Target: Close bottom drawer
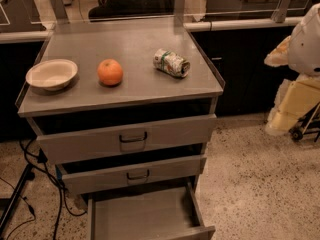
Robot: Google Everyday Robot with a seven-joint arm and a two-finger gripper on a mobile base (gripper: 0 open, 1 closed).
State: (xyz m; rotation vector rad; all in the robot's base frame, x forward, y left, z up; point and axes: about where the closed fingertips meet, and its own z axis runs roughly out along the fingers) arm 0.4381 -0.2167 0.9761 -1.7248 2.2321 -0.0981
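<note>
- The bottom drawer [142, 216] is the lowest of three in a grey metal cabinet [130, 44]. It stands pulled well out towards the camera, at the lower edge of the view.
- Its tray is wide and shallow, with the long axis running left to right. It slides along the short axis, and the front panel faces the camera.
- The lower edge of the frame cuts off most of that front. Only its top rim shows, at the right corner.
- The middle drawer [135, 174] and the top drawer [127, 139] sit much further in, each with a dark pull handle at the centre of its front. A dark gap shows above each front.
- On the cabinet top a pale bowl [51, 74] stands at the left, an orange [110, 72] just right of it, and a crushed can [171, 63] lies on its side further right. The three are apart from one another.
- The gripper [292, 106] seems to be the cream-yellow part hanging under the white arm [310, 39] at the right edge, though the view there is poor. It is well apart from the cabinet and well above the top drawer.
- The gripper is wide open, and it touches none of the drawers.
- Dark cables [35, 169] trail over the speckled floor [260, 184] left of the cabinet.
</note>
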